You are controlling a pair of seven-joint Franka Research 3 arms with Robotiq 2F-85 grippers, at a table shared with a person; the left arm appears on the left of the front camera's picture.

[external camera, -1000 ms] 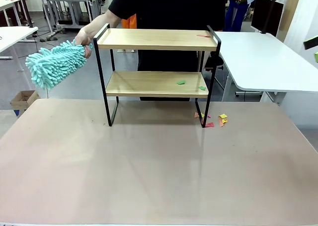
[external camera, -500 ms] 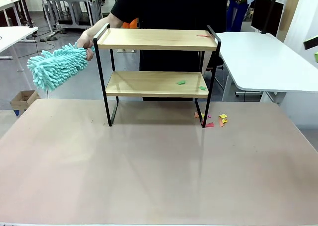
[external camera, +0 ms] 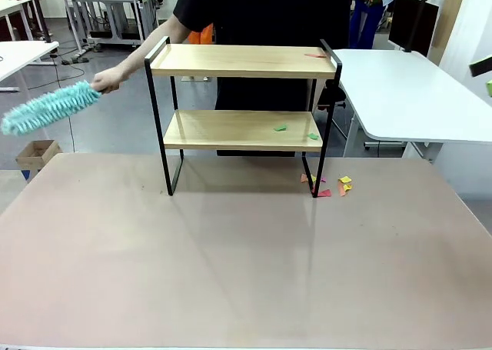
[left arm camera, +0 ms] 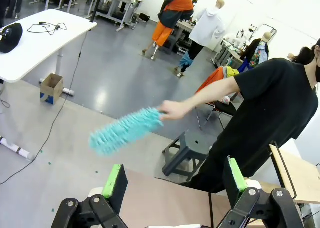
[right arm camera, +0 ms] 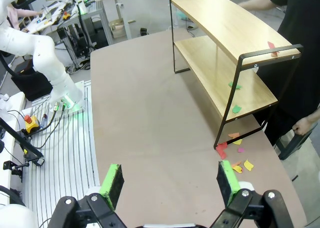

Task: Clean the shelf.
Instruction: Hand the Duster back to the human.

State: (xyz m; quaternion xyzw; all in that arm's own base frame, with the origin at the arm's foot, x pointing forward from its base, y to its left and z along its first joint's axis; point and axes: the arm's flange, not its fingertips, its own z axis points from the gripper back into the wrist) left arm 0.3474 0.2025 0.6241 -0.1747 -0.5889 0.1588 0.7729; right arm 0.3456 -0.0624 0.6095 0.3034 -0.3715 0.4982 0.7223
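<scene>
Nearest, both grippers hang with jaws spread and nothing between them: the left gripper [left arm camera: 174, 185] and the right gripper [right arm camera: 170, 180]. At the table's far edge stands the two-tier wooden shelf in a black metal frame [external camera: 242, 61], with coloured paper scraps [external camera: 280, 127] on its lower board, seemingly one red on top. Beyond, the person's hand [external camera: 110, 79] has swung the fluffy turquoise duster [external camera: 48, 108] away from the shelf's left end; sweeping is not under way.

front faces shelf [external camera: 242, 96], wrists overlook table [right arm camera: 150, 118]
</scene>
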